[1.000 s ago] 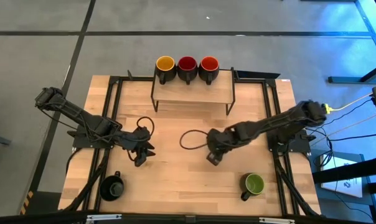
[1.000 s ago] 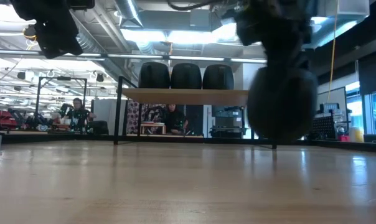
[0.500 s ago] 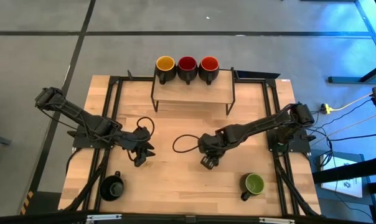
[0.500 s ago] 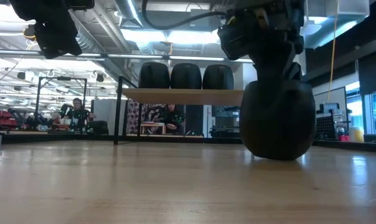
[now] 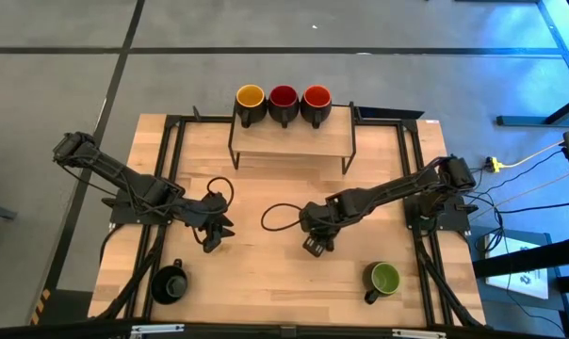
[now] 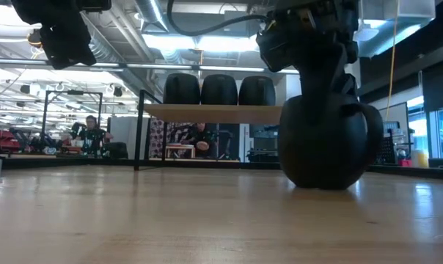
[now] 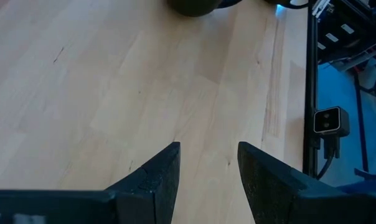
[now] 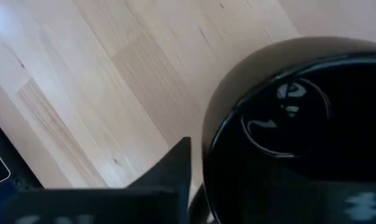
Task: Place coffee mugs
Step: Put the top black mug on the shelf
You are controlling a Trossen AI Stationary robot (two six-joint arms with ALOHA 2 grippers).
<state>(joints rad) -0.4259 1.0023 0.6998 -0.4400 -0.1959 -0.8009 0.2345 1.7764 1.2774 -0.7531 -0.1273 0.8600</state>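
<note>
A black coffee mug [image 6: 320, 150] stands on its base at mid-table, handle [image 6: 373, 136] out to one side. My right gripper [image 5: 314, 245] is over it and opening; in the right wrist view its black inside [image 8: 300, 143] fills the picture. Three mugs, yellow [image 5: 251, 97], red [image 5: 283, 96] and orange-red [image 5: 317, 96] inside, stand on the wooden shelf [image 5: 292, 143]. A black-inside mug [image 5: 170, 282] and a green-inside mug [image 5: 385, 279] stand near the near edge. My left gripper [image 5: 215, 232] hovers open over bare table, left of centre. My right gripper comes at the black mug from above, pointing down. One finger [image 8: 173, 167] lies against the outside of the rim [image 8: 208, 140]; the other finger is hidden. The mug is upright with its base on the table.
The shelf stands at the table's far edge on thin black legs [image 6: 140, 132]. Black cable loops [image 5: 277, 215] lie by each gripper. A black frame rail [image 5: 418, 179] runs along both table sides. People sit in the room beyond [image 6: 92, 132].
My right gripper moved toward the table's left and near edge and came down. The black mug it carried went from lifted clear to standing on the table, then turned a little so that its handle shows at the side.
</note>
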